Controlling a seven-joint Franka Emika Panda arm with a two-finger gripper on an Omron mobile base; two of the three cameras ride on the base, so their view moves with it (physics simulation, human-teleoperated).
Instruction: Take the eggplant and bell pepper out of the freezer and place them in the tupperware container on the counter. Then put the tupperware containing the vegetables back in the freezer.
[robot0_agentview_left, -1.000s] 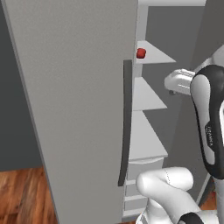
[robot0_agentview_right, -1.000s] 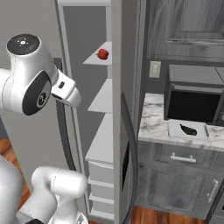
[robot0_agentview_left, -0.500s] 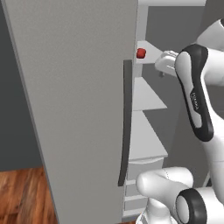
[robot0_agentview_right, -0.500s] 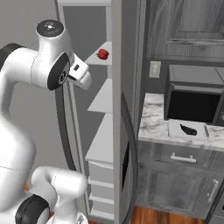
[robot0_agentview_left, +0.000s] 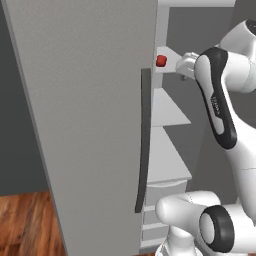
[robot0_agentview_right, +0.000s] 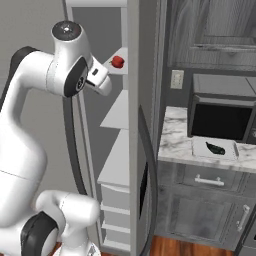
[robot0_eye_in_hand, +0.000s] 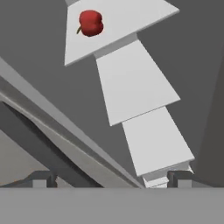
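The freezer (robot0_agentview_left: 75, 125) stands open, its white shelves (robot0_agentview_right: 120, 110) showing. The red bell pepper (robot0_agentview_left: 161, 61) sits on an upper shelf, also seen as bell pepper (robot0_agentview_right: 117, 61) and bell pepper (robot0_eye_in_hand: 91, 22). My gripper (robot0_agentview_right: 103, 84) hovers just in front of and slightly below it, a short gap away, gripper (robot0_agentview_left: 185, 65) to its right. In the hand view the gripper (robot0_eye_in_hand: 111, 179) is open with nothing between its fingertips (robot0_eye_in_hand: 43, 178). The dark eggplant (robot0_agentview_right: 215, 148) lies in the pale tupperware container (robot0_agentview_right: 197, 148) on the marble counter (robot0_agentview_right: 172, 142).
The door's long dark handle (robot0_agentview_left: 142, 145) hangs left of the shelves. A black-fronted microwave (robot0_agentview_right: 222, 120) stands behind the container. Grey drawers with a silver handle (robot0_agentview_right: 209, 181) sit below the counter. Lower freezer shelves (robot0_eye_in_hand: 135, 83) are bare.
The arm has lifted and swung in toward the upper shelf, bringing the hand close to the bell pepper. The jaws stayed open. The pepper and eggplant have not moved.
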